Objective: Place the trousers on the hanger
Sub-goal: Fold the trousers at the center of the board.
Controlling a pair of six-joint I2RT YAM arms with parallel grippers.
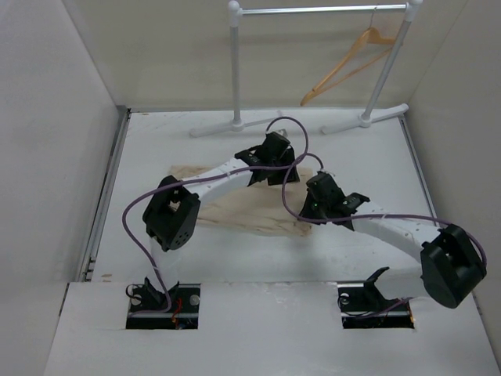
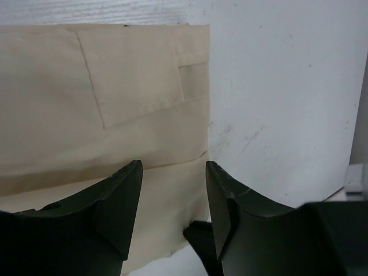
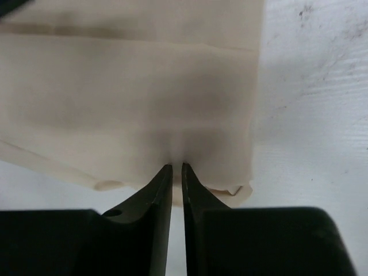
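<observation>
Trousers (image 1: 239, 210) lie flat & wrinkled mid-table (image 1: 352, 149), between the two arms, not on the hanger. R gripper (image 3: 177, 168) is at the nearer cloth edge, fingers nearly together w/ only a thin slit between them, just above the hem, holding nothing; the fabric lies below the tips. L gripper (image 2: 173, 175) sits farther back over the corner w/ a pocket flap, jaws wide apart, gripping nothing. At the back, hanger (image 1: 344, 69) hangs by its hook on a white rail (image 1: 313, 10), well apart from the cloth.

On table (image 1: 352, 149) ctr lie trousers (image 1: 250, 215), w/ hanger (image 1: 337, 67) hung on rail (image 1: 321, 10) behind them, far R side.
</observation>
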